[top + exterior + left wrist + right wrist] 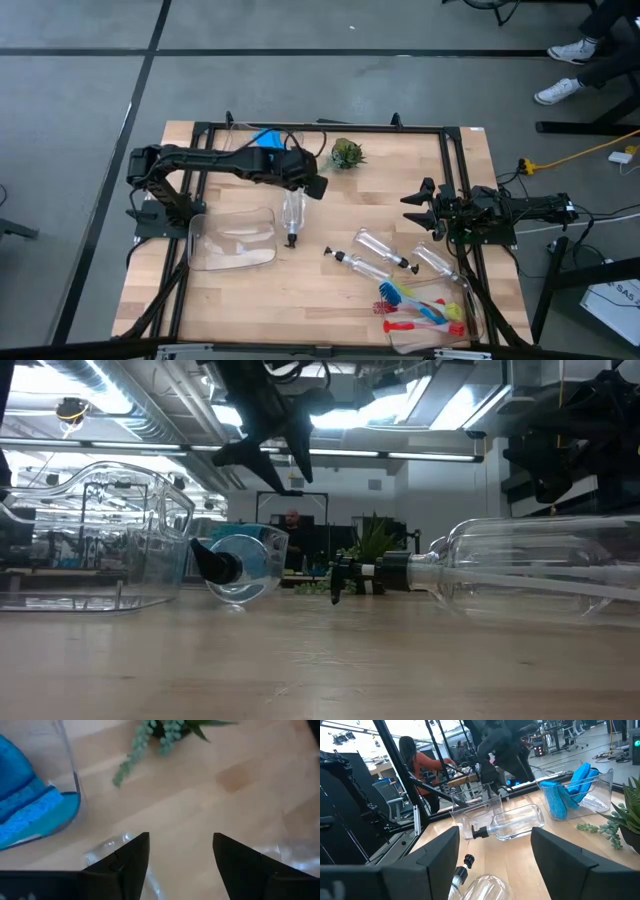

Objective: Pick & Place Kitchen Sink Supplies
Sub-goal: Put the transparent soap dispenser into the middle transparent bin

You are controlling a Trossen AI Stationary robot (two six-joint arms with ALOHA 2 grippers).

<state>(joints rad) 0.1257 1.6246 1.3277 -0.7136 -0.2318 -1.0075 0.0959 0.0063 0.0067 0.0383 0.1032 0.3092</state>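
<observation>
A clear bottle (292,212) lies on the desk (300,290), just right of the clear bin (235,240). It looks light, hard and slippery; hold its round middle. The left tool (318,186) hangs open above it. The right tool (418,196) waits open at the right

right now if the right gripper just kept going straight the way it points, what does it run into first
It's unclear what it would hit first beyond the open right gripper. A bottle sits closer, low between the fingers; whether it would brush that one on the way can't be told.
</observation>
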